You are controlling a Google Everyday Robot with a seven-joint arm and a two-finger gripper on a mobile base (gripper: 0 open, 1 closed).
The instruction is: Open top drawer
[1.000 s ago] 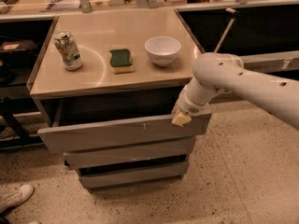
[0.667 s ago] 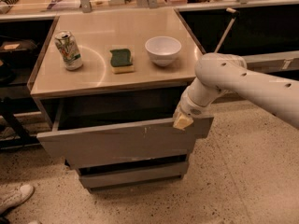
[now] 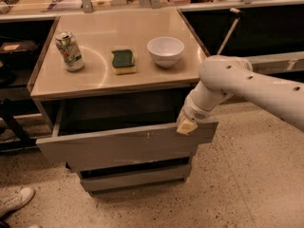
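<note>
Camera view, lower centre. Status of top drawer [image 3: 118, 146]?

Found open. Grey front standing well forward of the cabinet, dark box interior exposed behind it, directly under the surface [image 3: 95, 82]. Small white scuffs noted right of centre on the front. Shorter grey drawer front [image 3: 135, 177] seen just below, set further back.

End effector [image 3: 186, 126], location and state?

Located centre right of the frame, at the right end of the drawer front, touching its top edge. Pale yellowish tip showing over that edge. Whether clenched or released: cannot tell. White arm [image 3: 247, 87] entering from the right edge, sloping down to that point.

Anything on the surface?

Three items, all in the upper half of the frame, none touching. Drink can [image 3: 69, 51] upright at upper left. Green-topped sponge [image 3: 123, 61] lying flat near the middle. White bowl [image 3: 165, 51] upright just right of the sponge, nearest the arm.

Surroundings?

Speckled floor [image 3: 247, 184] across the lower right. Light shoe [image 3: 14, 201] at the lower left corner, well apart from the drawer.
</note>
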